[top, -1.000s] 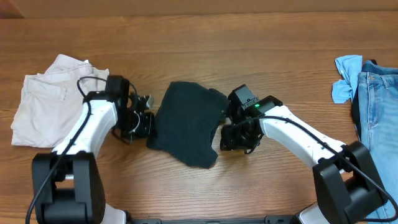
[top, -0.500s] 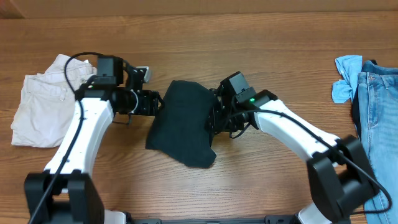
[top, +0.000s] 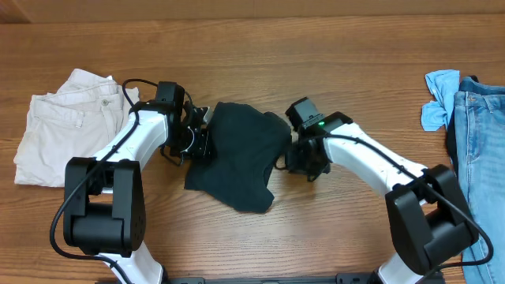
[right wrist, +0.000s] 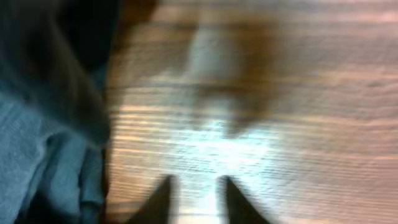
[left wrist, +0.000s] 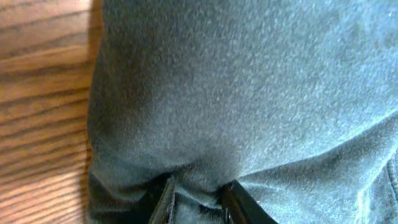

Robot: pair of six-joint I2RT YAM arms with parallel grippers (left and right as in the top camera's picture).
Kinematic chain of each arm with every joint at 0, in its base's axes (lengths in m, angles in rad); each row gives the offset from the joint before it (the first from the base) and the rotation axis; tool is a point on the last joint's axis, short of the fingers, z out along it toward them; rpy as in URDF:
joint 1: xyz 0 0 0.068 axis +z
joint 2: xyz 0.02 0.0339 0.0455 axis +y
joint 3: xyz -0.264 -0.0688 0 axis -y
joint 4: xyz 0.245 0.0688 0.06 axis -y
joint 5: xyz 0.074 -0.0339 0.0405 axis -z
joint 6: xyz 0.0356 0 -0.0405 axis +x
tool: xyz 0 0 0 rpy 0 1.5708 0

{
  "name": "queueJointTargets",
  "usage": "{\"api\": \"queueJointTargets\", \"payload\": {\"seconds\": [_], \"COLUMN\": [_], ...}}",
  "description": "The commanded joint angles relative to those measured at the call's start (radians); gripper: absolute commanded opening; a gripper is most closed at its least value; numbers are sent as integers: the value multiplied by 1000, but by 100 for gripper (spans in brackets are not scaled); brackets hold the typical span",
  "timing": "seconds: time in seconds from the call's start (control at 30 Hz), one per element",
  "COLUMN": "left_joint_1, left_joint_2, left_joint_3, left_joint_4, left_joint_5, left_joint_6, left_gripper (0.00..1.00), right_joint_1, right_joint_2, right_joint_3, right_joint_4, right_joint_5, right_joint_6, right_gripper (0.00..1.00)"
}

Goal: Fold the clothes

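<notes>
- The T-shirt point(top: 237, 158) sits bunched on the table point(top: 331, 63), between both arms.
- The left gripper point(left wrist: 196, 202) is part-open by a fold at its left edge.
- The right gripper point(right wrist: 196, 199) hangs part-open and empty over bare wood; both should catch cloth first, then lift evenly.

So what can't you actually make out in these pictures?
Front of the T-shirt: overhead, cloth folded over itself.
Fingertips of the left gripper: left wrist view, fingers cut off by bottom edge, cloth bunched around them.
Fingertips of the right gripper: right wrist view, blurred.
Full shape of the jeans: overhead, cut off by right edge.
</notes>
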Motion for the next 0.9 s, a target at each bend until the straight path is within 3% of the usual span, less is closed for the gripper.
{"api": "queueJointTargets", "payload": {"seconds": [0.0,0.03,0.17,0.27,0.33,0.4,0.47,0.5,0.53,0.57,0.6,0.63,0.67,0.7,0.73,0.77,0.87], "left_joint_1": [0,0,0,-1,-10,-19,-27,-27,-27,-25,-22,-20,-20,-19,-16,-6,35], "left_joint_2": [13,12,1,6,21,37,72,90,109,125,135,138,138,135,133,125,95], "left_joint_3": [47,70,167,180,169,161,161,161,161,161,161,161,161,164,171,187,240], "left_joint_4": [-59,-78,-126,-58,-25,-6,-2,-4,-13,-21,-25,-27,-27,-27,-32,-53,-122], "left_joint_5": [2,5,8,1,-3,-6,-29,-29,-29,-29,-21,-19,-19,-19,-19,-18,19], "left_joint_6": [1,1,1,0,-3,-3,-3,-4,-3,-3,-3,-3,-3,-3,-3,-4,-3], "left_gripper": [38,40,49,60,61,58,42,34,15,4,4,4,4,4,4,8,48], "right_joint_1": [-64,-82,-128,-127,-127,-127,-127,-130,-137,-146,-163,-179,-193,-208,-229,-246,-286], "right_joint_2": [-34,-37,-26,10,42,62,72,72,71,71,71,69,69,68,67,66,65], "right_joint_3": [85,100,105,103,103,103,103,103,104,104,105,106,106,106,108,113,122], "right_joint_4": [55,86,215,276,292,298,298,293,283,273,259,252,248,244,229,208,142], "right_joint_5": [-69,-89,-137,-141,-167,-201,-186,-134,-57,-18,-10,-30,-68,-103,-124,-136,-175], "right_joint_6": [-127,-135,-136,-138,-138,-138,-169,-181,-181,-181,-188,-198,-232,-256,-258,-257,-255], "right_gripper": [63,72,70,50,46,36,9,4,4,4,4,8,22,45,58,61,65]}}
